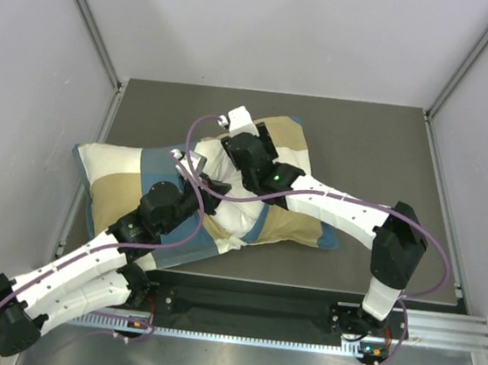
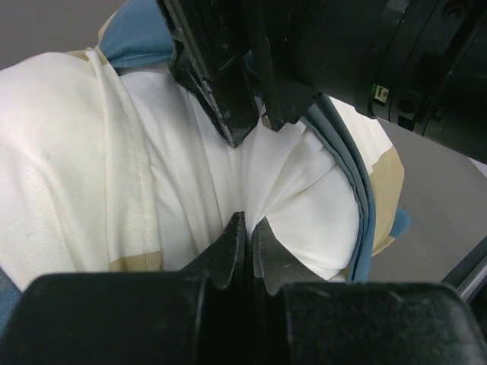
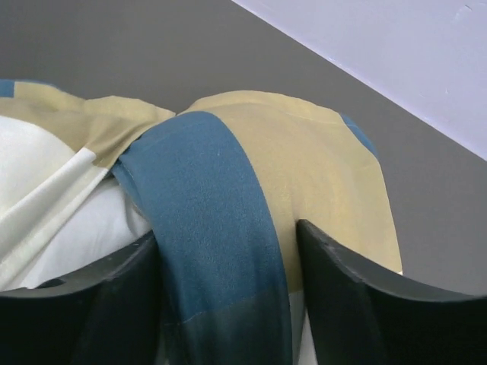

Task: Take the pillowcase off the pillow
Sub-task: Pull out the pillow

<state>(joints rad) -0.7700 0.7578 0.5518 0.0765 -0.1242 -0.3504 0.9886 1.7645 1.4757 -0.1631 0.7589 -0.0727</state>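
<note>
Pinching a gather of white fabric, the left gripper is fully closed on the pillow; creases radiate from its tips. Just ahead of those tips, the right gripper points down with its jaws parted astride the blue edge of the pillowcase, which touches both inner faces. Tan and cream checks lie beyond and to either side of the right gripper, on the dark table.
</note>
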